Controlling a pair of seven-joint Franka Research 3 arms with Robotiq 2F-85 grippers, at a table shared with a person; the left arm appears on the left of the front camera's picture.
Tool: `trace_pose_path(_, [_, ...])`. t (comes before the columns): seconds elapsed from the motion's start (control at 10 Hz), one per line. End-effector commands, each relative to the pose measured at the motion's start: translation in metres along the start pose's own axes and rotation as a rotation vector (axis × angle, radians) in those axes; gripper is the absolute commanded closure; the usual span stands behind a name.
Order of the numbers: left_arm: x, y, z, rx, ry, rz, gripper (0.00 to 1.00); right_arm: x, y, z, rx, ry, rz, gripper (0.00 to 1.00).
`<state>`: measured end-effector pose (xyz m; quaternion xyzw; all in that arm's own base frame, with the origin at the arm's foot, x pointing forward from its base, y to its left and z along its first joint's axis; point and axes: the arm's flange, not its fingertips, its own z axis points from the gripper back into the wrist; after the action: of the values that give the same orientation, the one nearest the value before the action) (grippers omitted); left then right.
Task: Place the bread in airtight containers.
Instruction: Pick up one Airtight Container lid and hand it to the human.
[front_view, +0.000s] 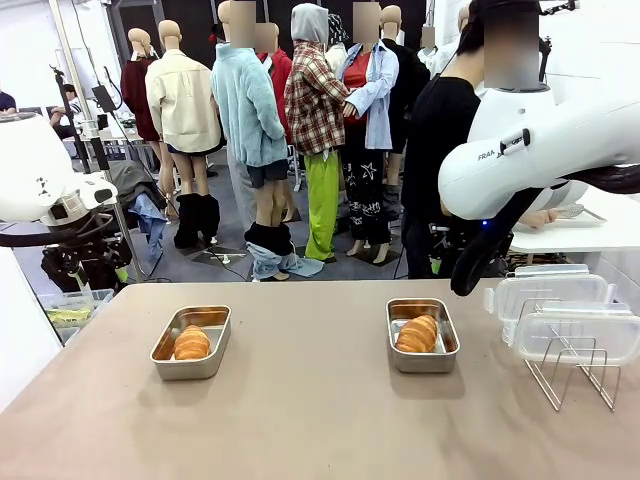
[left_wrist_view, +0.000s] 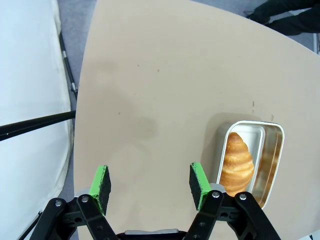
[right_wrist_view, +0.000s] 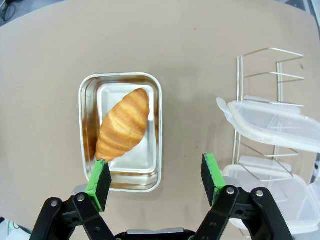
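Two steel containers stand uncovered on the tan table. The left container (front_view: 191, 341) holds a croissant (front_view: 191, 343); in the left wrist view that container (left_wrist_view: 251, 161) and its croissant (left_wrist_view: 236, 162) lie to the right of my open left gripper (left_wrist_view: 150, 185), which hangs above bare table. The right container (front_view: 422, 335) holds the other croissant (front_view: 417, 334). From high above, my right gripper (right_wrist_view: 157, 177) stands open with nothing between its fingers, the container (right_wrist_view: 121, 130) and croissant (right_wrist_view: 123, 123) below its left finger.
A wire rack (front_view: 573, 368) at the table's right carries clear plastic lids (front_view: 577, 333), seen from above as the rack (right_wrist_view: 267, 95) with lids (right_wrist_view: 272, 122). A person in black stands at the far right side behind my right arm (front_view: 530, 150).
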<state>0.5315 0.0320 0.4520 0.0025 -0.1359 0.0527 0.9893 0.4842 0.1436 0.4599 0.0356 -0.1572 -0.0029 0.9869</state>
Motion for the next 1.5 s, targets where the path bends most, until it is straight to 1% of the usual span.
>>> trace_pose_path(0.0, [-0.0004, 0.0004, 0.0002, 0.000, 0.002, 0.000, 0.18, -0.0023, -0.0001, -0.0019, 0.008, -0.005, -0.005, 0.10])
trace_pose_path(1.4, [-0.0004, 0.0004, 0.0002, 0.000, 0.002, 0.000, 0.18, -0.0023, -0.0001, -0.0019, 0.008, -0.005, -0.005, 0.10])
